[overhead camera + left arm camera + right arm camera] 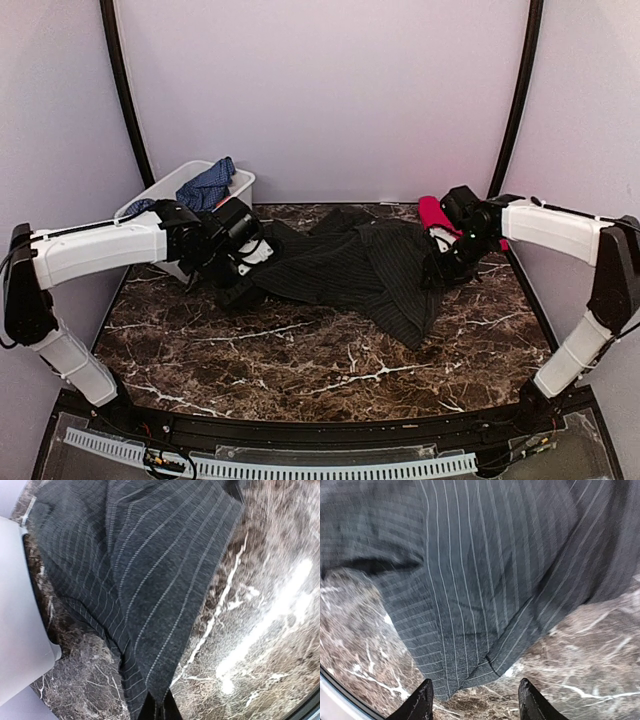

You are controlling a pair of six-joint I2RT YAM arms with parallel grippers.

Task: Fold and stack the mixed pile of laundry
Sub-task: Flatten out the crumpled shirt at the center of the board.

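My left gripper (160,709) is pinched tight on a corner of the dark striped shirt (350,270). The cloth comes right out from between its fingers. This gripper sits just beside the white bin (165,192), at the bin's front.

From there the shirt lies long across the table (300,370), going away from the bin toward my other arm. My right gripper (477,700) is at that far end, well away from the bin. Its fingers stand apart and hold nothing. A loose edge of the shirt lies just ahead of them, in line with the gap.

So I think the next move is for the right gripper: go forward a little and close on that edge. Then I could pull the shirt flat the long way.

A red cloth (432,212) lies at the far end too. A blue checked piece (207,185) sits in the bin.
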